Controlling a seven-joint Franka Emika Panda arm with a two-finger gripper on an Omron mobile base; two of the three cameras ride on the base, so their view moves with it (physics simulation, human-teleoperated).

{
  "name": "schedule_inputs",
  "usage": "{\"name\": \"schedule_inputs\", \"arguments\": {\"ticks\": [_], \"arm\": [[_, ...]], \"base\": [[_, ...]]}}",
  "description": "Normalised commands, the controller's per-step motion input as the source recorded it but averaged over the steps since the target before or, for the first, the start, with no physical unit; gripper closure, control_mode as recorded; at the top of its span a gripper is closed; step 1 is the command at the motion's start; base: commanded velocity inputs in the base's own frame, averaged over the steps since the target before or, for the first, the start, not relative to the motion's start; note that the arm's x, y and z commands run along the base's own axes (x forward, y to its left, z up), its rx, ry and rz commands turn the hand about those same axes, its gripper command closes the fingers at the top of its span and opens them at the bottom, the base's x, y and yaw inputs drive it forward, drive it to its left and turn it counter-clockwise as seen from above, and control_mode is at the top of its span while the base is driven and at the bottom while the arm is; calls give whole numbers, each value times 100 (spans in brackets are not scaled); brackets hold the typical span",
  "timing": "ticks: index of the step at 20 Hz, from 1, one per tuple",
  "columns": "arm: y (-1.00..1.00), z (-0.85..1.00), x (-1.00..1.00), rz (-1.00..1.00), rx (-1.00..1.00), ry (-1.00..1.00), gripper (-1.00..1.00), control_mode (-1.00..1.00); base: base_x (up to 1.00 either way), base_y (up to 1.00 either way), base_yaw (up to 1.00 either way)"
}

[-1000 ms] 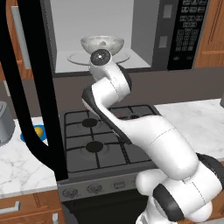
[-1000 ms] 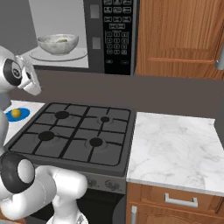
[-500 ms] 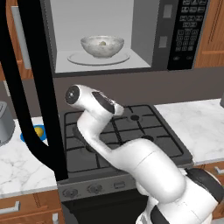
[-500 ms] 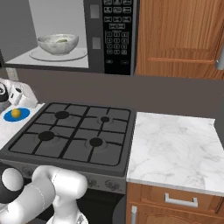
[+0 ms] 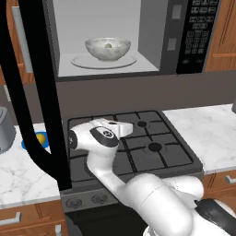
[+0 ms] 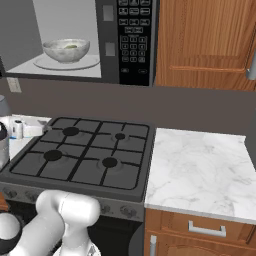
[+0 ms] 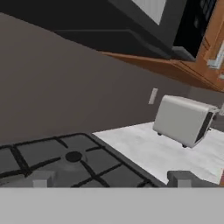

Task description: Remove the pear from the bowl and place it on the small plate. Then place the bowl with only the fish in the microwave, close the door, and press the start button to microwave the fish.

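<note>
Jaws stand wide apart, empty, low over the black gas hob. Far above them, the pale grey-white round bowl sits inside the open black microwave; a silver toaster stands on the marble worktop ahead.

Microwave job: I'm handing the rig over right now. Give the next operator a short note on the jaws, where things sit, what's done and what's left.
Gripper: jaws open, holding nothing, low over the stove.
Bowl sits on the turntable inside the microwave. Something pale lies in it; I cannot confirm that it is the fish.
Pear rests on the small plate, on the counter left of the stove.
The door stands wide open, swung out to the left.
Done: pear moved, bowl loaded.
Left: close the door, then press start on the keypad.
</note>
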Motion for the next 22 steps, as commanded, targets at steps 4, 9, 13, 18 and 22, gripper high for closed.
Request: {"name": "schedule_inputs", "arguments": {"ticks": [4,9,13,18,22], "arm": [[59,-13,-74,0,-36,-14,-100,-100],[81,4,-73,0,-27,-20,-100,-100],[97,2,-71,0,-14,-1,-100,-100],[100,7,-48,0,-16,-6,-100,-100],[87,40,-50,0,-14,-33,-100,-100]], "base": [[0,0,0],[0,0,0],[0,0,0],[0,0,0],[0,0,0]]}}
